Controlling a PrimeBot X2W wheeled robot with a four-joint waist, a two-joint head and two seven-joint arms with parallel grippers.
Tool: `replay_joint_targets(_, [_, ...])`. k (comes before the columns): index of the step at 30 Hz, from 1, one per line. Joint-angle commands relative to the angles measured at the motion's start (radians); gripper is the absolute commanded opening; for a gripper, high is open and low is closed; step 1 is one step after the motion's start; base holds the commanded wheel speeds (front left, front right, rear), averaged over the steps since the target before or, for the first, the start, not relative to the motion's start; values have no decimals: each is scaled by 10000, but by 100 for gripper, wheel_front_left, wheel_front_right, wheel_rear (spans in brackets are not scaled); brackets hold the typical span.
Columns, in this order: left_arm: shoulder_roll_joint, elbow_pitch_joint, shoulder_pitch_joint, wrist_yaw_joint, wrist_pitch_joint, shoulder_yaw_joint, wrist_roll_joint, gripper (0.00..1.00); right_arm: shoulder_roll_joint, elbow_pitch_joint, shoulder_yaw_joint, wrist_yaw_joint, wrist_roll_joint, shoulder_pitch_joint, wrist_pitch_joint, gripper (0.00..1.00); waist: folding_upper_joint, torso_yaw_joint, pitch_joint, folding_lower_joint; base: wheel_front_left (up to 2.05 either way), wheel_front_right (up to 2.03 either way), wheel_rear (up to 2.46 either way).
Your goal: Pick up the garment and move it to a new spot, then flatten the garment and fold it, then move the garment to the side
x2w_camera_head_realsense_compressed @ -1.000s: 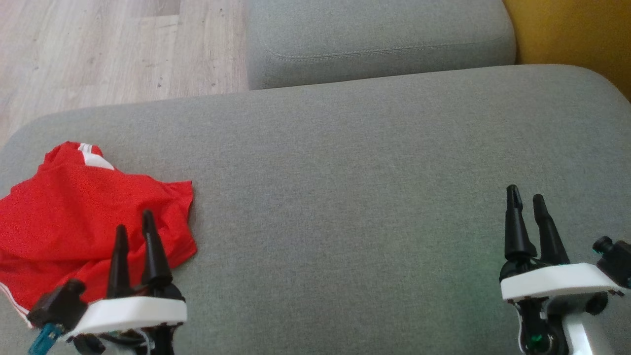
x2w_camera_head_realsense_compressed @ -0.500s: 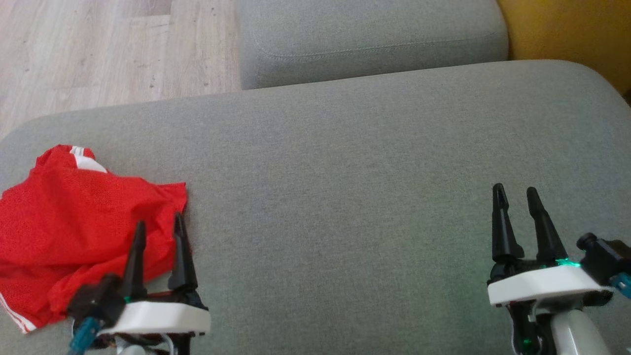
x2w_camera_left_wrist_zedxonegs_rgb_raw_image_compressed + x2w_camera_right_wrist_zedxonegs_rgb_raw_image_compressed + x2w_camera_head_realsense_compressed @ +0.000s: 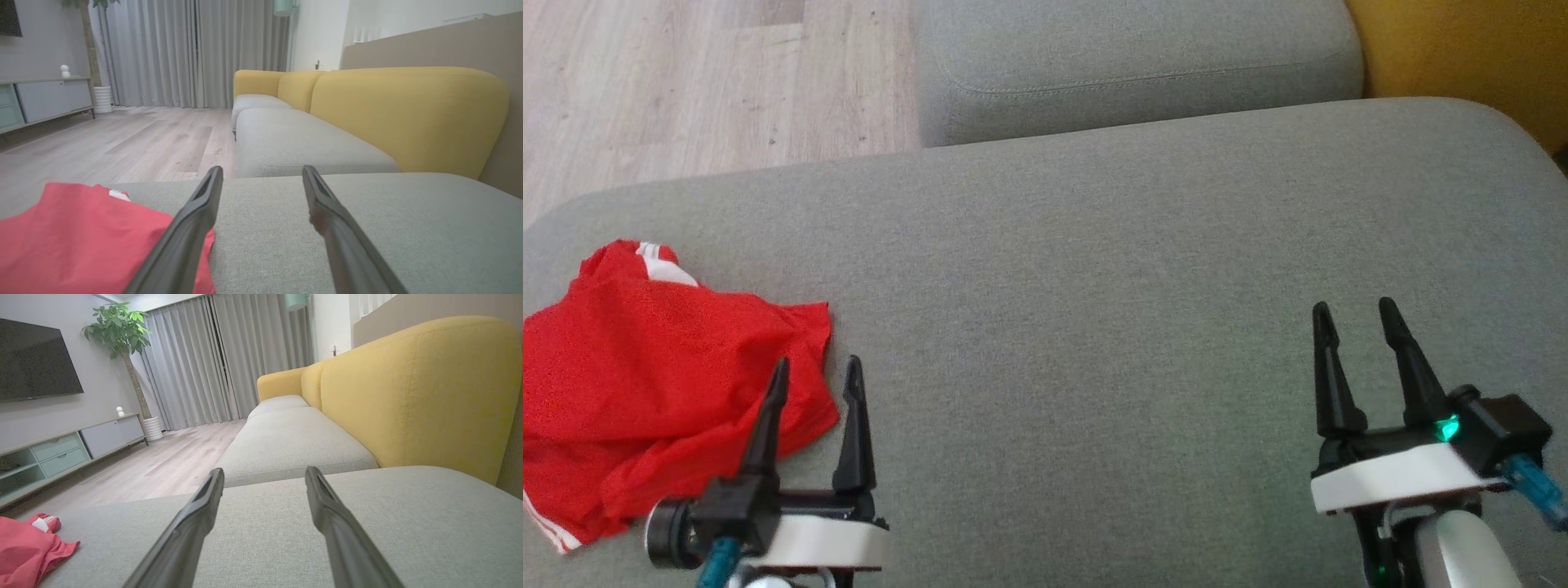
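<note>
Overhead, the garment [image 3: 662,384] lies crumpled at lower left on the sofa [image 3: 1094,269], the left gripper [image 3: 818,361] spread wide and empty at its right edge, the right gripper [image 3: 1354,304] likewise empty at lower right; both wrist views show parted fingers, garment at lower left.

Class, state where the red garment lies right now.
In the head view the red garment lies crumpled at the left end of the grey cushion, beside the open left gripper.
</note>
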Motion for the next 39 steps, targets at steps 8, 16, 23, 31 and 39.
replay_joint_targets(8, [450,-476,-459,644,-399,-493,1256,100,-90,-540,433,69,-1418,-220,-391,100,0,-20,2,-1,0,0,0])
replay_joint_targets(16, [-69,-873,-199,151,-636,-83,783,100,-94,-654,503,74,-980,-92,-626,100,0,27,-27,-1,0,0,0])
replay_joint_targets(23, [-765,-1042,234,-1037,-814,932,760,100,-97,-610,560,78,-135,16,-803,100,0,38,-87,-1,0,0,0])
replay_joint_targets(31, [-1234,-613,510,-2028,-874,1836,872,100,-98,-245,605,79,777,109,-862,100,0,31,-193,-1,0,0,0])
replay_joint_targets(39, [-1275,140,423,-2225,-874,1650,1486,100,-98,-34,681,79,174,73,-862,100,0,-2,-221,-1,0,0,0])
